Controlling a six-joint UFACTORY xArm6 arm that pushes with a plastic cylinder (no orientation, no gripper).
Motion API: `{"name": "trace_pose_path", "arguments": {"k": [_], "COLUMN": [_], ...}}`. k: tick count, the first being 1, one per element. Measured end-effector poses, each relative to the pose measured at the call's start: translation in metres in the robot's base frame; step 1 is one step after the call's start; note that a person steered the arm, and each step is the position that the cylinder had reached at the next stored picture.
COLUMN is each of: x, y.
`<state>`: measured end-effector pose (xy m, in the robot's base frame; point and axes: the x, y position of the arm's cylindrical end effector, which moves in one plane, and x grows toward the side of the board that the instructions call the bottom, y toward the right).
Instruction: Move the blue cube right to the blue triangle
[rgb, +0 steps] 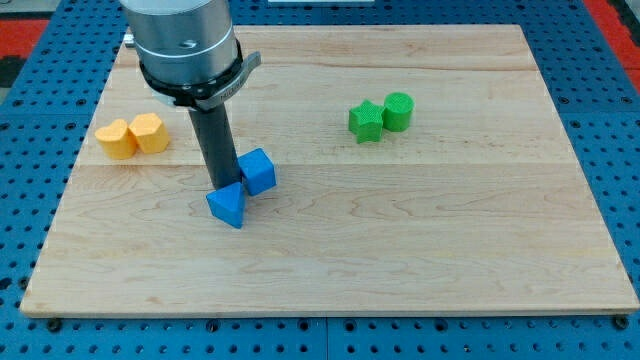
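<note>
The blue cube (259, 171) sits on the wooden board (400, 250) left of centre. The blue triangle (227, 205) lies just below and to the left of it, the two touching or nearly touching. My tip (220, 186) stands at the left side of the cube, right above the triangle's top edge, against both blocks. The dark rod rises from there to the grey arm end at the view's top left.
Two orange blocks (133, 136) sit side by side near the board's left edge. A green star (366, 121) and a green cylinder (398, 111) sit together right of centre at the top. Blue pegboard surrounds the board.
</note>
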<state>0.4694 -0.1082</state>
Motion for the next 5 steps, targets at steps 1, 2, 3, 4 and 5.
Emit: {"name": "trace_pose_path", "arguments": {"k": [1,2,3,4,5], "x": [-0.043,-0.041,-0.006,0.0,-0.002], "y": [-0.03,0.034,0.044,0.044,0.056]}}
